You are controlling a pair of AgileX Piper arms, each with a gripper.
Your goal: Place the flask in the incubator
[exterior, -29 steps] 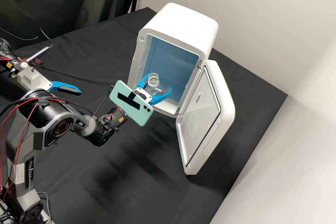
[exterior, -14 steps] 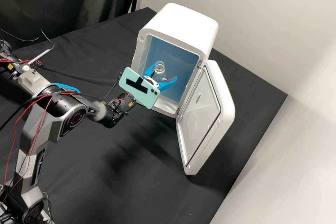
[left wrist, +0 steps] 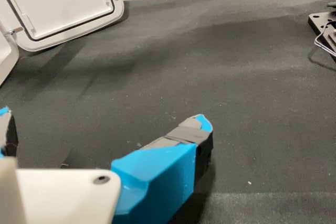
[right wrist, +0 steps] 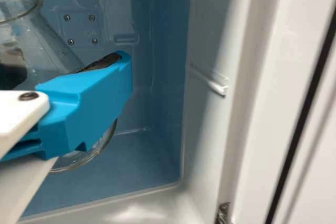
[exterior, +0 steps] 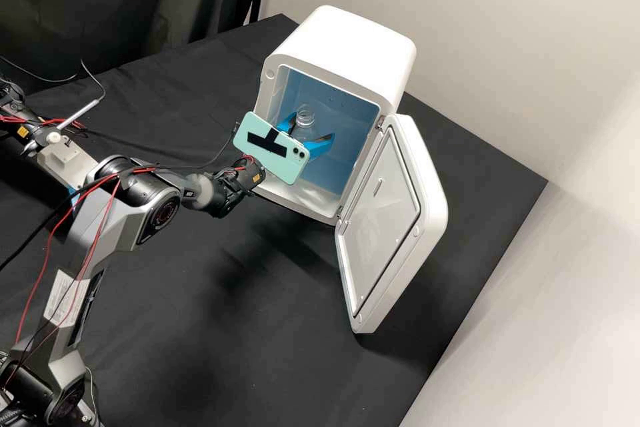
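My right end effector (exterior: 310, 131) clasped the clear glass flask (exterior: 305, 115), neck up, inside the white blue-lined incubator (exterior: 347, 47) — its blue floor (right wrist: 149, 162) directly beneath.

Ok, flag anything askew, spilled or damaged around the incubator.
Nothing stands out. The flask is roughly upright in the right gripper inside the incubator, whose door is open; no spill or damage shows.
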